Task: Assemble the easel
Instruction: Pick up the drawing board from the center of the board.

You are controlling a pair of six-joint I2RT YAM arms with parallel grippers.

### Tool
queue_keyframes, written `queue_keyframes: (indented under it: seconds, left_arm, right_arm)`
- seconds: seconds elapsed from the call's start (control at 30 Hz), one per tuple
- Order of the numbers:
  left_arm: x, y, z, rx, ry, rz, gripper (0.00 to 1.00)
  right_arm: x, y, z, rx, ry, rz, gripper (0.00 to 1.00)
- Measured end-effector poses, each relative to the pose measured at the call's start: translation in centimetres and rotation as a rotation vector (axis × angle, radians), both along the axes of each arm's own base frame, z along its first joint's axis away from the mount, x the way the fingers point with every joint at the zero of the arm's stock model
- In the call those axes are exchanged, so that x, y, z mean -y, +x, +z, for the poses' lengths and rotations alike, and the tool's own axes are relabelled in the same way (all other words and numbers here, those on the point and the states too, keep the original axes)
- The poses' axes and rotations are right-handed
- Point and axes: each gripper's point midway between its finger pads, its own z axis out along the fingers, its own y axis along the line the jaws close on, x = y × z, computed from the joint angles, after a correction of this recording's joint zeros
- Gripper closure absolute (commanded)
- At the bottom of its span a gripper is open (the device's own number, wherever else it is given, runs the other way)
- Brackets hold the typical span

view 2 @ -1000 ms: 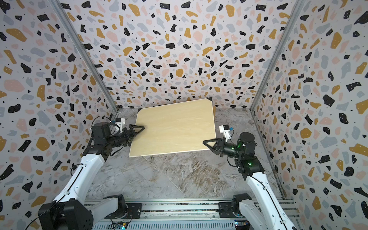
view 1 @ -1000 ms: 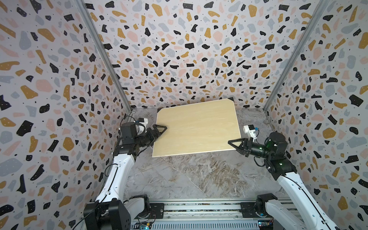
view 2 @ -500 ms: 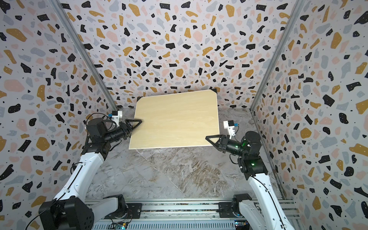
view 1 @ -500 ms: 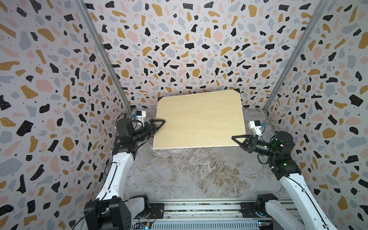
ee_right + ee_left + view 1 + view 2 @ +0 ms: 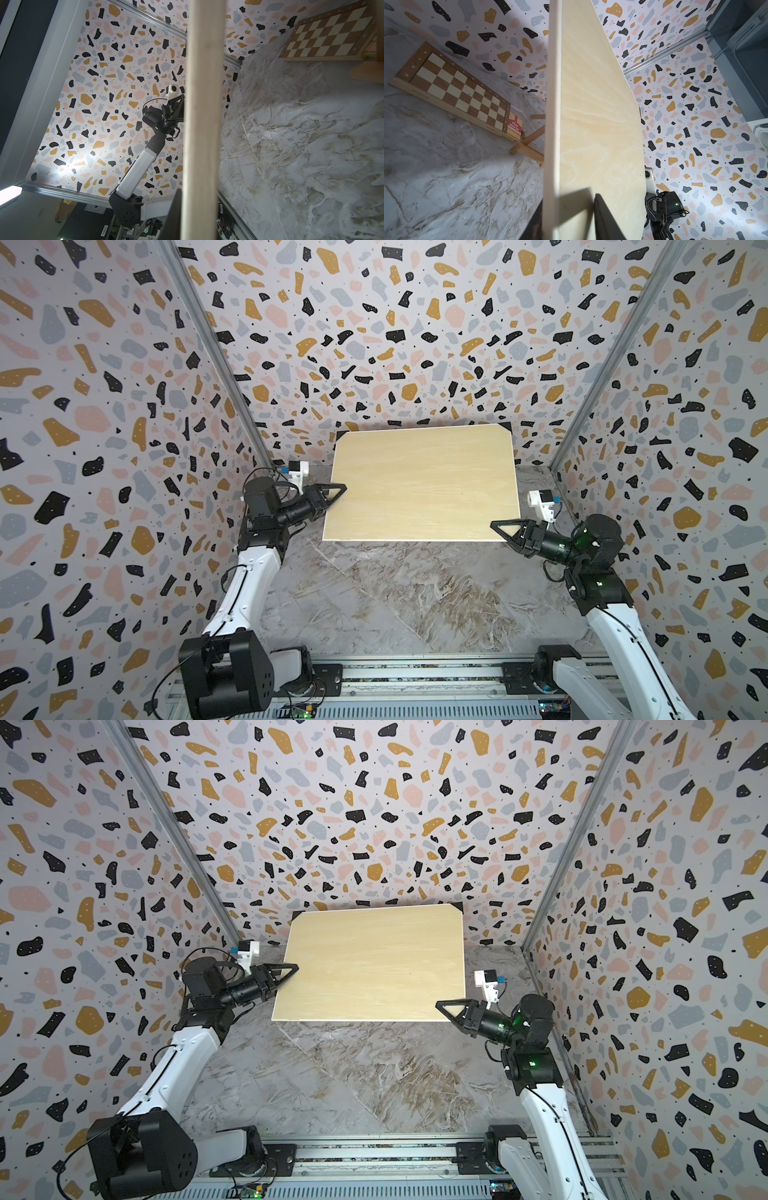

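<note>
Grey-veined marble tabletop [image 5: 395, 605] is spreading between terrazzo-patterned walls [image 5: 104, 406]. The left gripper [image 5: 338, 492] is straddling the left edge of the large pale rectangular wooden board with black corners [image 5: 424, 481]; whether it is pinching, I cannot tell. The right gripper [image 5: 496, 526] is clamping its near right corner. Beneath the board, the small honey-brown wooden slat easel [image 5: 529, 143] is lying on the marble near the checkered wooden chessboard [image 5: 456, 87]. Since a second ago, the board is sitting squarer, nearer the back wall.

Pale board [image 5: 422, 483] is hiding easel [image 5: 529, 152] wholly in both top views, mostly at left wrist; right wrist is showing a blurred, unidentifiable wooden piece [image 5: 365, 72].
</note>
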Motion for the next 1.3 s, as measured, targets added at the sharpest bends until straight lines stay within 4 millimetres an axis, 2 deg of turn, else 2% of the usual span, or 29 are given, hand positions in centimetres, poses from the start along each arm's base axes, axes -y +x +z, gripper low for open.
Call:
queue_keyframes:
  seconds: [0.13,0.2,0.23,0.3,0.4,0.7,0.9,1.3]
  left_arm:
    - [0.0,0.0,1.9,0.028,-0.027,-0.011,0.86]
    - [0.1,0.0,2.7,0.046,-0.031,-0.019,0.98]
    - [0.1,0.0,3.0,0.054,-0.03,-0.021,1.0]
    - [0.1,-0.1,3.7,0.072,-0.029,-0.026,1.0]
    - [0.2,-0.2,4.2,0.083,-0.03,-0.034,1.0]
    - [0.3,-0.5,4.2,0.047,-0.053,-0.052,1.0]
    - [-0.1,-0.9,4.0,0.012,-0.067,-0.054,1.0]
    - [-0.2,-2.0,5.2,0.008,-0.09,-0.066,1.0]
  right_arm:
    - [0.1,0.0,0.6,0.004,0.009,0.0,1.0]
    - [0.1,-0.1,1.4,0.026,0.009,0.006,1.0]
    - [0.1,-0.2,1.7,0.037,0.008,0.008,1.0]
    - [0.1,-0.4,2.2,0.056,0.005,0.009,1.0]
    - [0.1,-0.8,2.7,0.067,0.002,0.008,0.94]
    - [0.4,-1.2,3.6,0.11,-0.038,-0.021,0.78]
    - [0.4,-1.0,3.2,0.118,-0.057,-0.031,0.69]
    - [0.7,-0.4,3.7,0.186,-0.094,-0.067,0.6]
